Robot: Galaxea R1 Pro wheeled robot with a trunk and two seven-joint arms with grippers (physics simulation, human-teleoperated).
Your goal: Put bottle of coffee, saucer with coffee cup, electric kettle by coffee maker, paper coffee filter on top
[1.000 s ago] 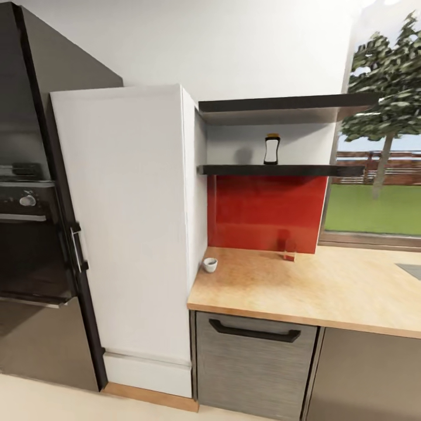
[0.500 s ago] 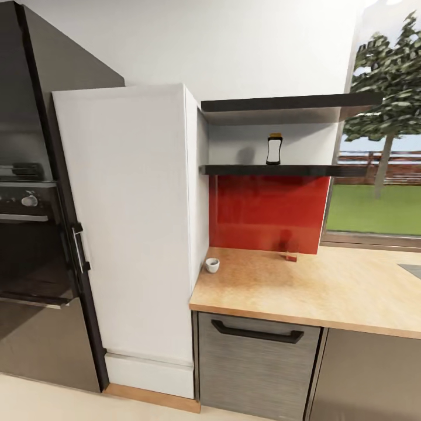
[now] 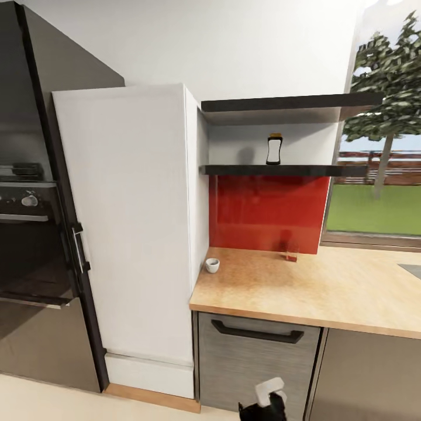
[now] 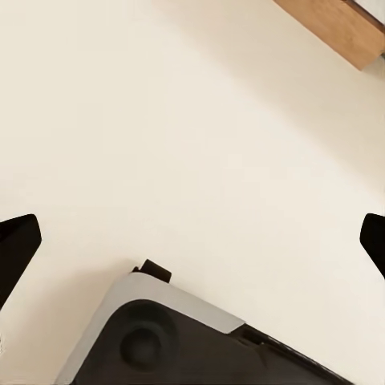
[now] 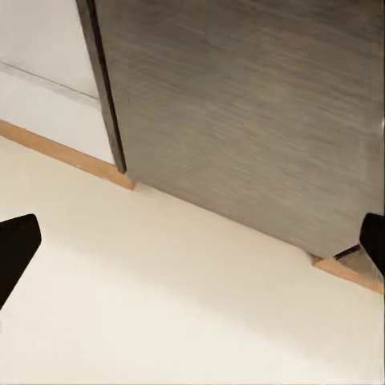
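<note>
The bottle of coffee (image 3: 274, 149) stands upright on the lower dark shelf (image 3: 283, 170), long axis vertical, cap up. Below it, the coffee cup (image 3: 211, 265) sits upright at the far left of the kitchen countertop (image 3: 327, 286). Both wrist views show the left gripper (image 4: 192, 241) and right gripper (image 5: 192, 245) with fingers spread wide, holding nothing.

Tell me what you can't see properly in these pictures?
- Right gripper: cut off by the head view's bottom edge.
- Bottle of coffee on the shelf: label too small to read.
- Small glass by the red backsplash: blurred, contents unclear.
- Kitchen countertop: cut off at the right edge.
</note>
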